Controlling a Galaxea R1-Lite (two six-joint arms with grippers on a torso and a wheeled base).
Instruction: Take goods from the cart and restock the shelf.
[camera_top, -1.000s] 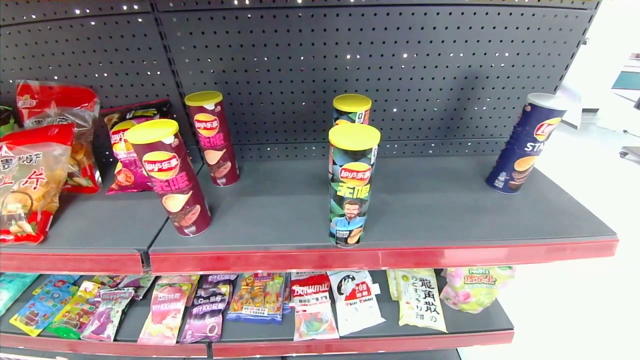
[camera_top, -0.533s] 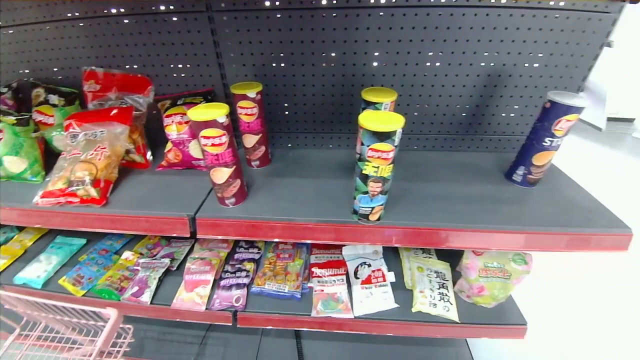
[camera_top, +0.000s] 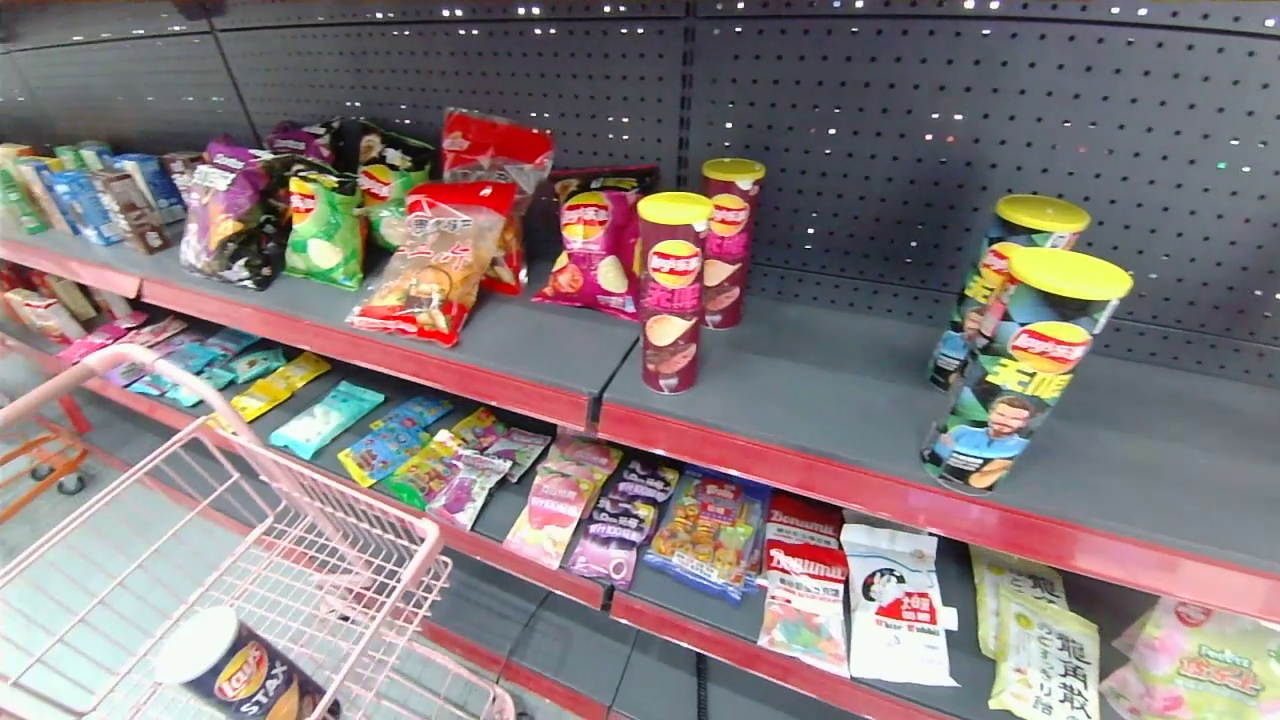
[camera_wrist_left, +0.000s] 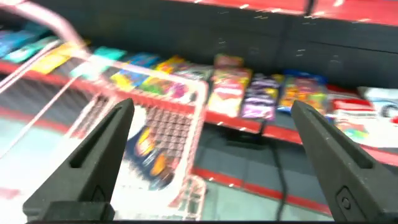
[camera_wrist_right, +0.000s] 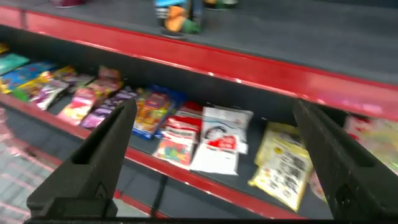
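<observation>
Both grippers are noted spread wide and empty: the left gripper (camera_wrist_left: 211, 106) is pointed toward the pink cart (camera_top: 330, 487), and the right gripper (camera_wrist_right: 214, 106) is held before the packets (camera_wrist_right: 217, 146) on the lower tier. One dark-blue canister (camera_top: 240, 672) is seen standing upright in the cart. Being tall and upright, it could be tipped over by a finger set down off-centre, or a finger could be snagged in the wire wall (camera_top: 370, 590) near it. On the upper shelf (camera_top: 820, 400), the green-patterned canister (camera_top: 1020, 390) standing by the front lip could be knocked off during placement. The dark-blue canister's lower end is cut off at the frame edge. In the left wrist view a smeared shape behind the mesh is probably the same canister.
</observation>
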